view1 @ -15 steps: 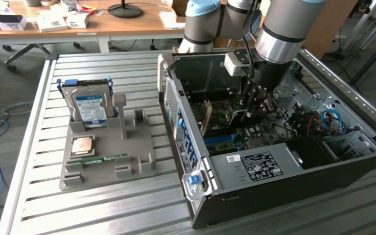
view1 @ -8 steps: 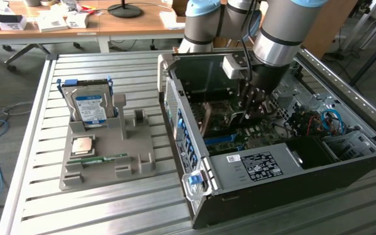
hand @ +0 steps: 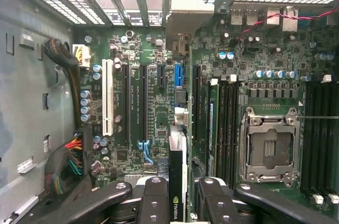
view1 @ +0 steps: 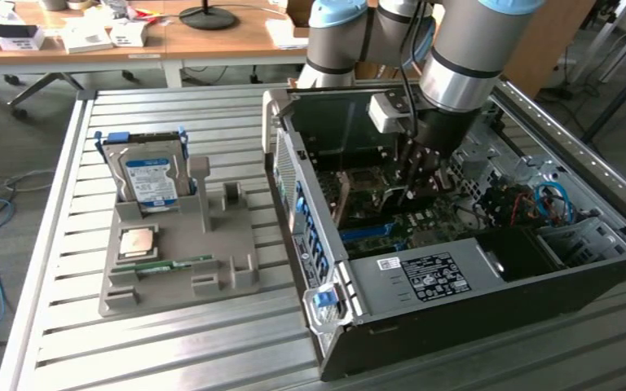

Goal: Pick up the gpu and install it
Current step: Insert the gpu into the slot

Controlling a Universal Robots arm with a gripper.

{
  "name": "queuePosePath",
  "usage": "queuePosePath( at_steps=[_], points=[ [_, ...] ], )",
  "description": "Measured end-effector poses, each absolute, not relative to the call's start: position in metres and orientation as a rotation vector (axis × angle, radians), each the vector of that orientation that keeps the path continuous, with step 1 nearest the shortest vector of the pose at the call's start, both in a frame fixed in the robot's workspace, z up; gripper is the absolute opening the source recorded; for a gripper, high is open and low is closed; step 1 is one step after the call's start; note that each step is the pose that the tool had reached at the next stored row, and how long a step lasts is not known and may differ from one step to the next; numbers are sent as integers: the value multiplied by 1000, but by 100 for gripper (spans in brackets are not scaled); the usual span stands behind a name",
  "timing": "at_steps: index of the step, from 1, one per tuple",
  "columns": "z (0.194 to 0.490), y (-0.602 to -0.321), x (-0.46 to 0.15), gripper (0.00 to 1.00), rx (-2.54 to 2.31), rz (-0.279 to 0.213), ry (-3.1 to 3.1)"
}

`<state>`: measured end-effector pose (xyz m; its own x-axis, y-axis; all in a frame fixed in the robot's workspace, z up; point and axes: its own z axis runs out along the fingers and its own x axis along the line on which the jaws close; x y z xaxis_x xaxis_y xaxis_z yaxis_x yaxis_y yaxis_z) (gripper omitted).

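The gpu (hand: pixel 177 179) is seen edge-on in the wrist view, a thin dark card with a green logo, held upright between my two black fingers (hand: pixel 154 200). Its grey metal end bracket (hand: pixel 185 15) reaches toward the case's rear slot openings. My gripper (hand: pixel 183 195) is shut on the card, just above the motherboard (hand: pixel 153 113), over the blue slot. In the exterior view my gripper (view1: pixel 416 183) is down inside the open computer case (view1: pixel 443 277), with the brownish card (view1: pixel 362 191) below it.
A grey holder (view1: pixel 177 261) on the slatted table carries a hard drive (view1: pixel 150 179), a processor (view1: pixel 139 242) and a green memory stick (view1: pixel 166 264). Inside the case are a processor socket (hand: pixel 270 150), a white slot (hand: pixel 107 97) and a cable bundle (hand: pixel 66 166).
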<state>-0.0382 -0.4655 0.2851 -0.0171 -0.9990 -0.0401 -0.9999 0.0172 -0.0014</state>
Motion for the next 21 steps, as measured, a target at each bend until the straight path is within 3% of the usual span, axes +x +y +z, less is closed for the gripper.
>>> queuePosePath(
  at_steps=[21],
  points=[
    [285,-466,-51,26,-2188,38,2214]
  ],
)
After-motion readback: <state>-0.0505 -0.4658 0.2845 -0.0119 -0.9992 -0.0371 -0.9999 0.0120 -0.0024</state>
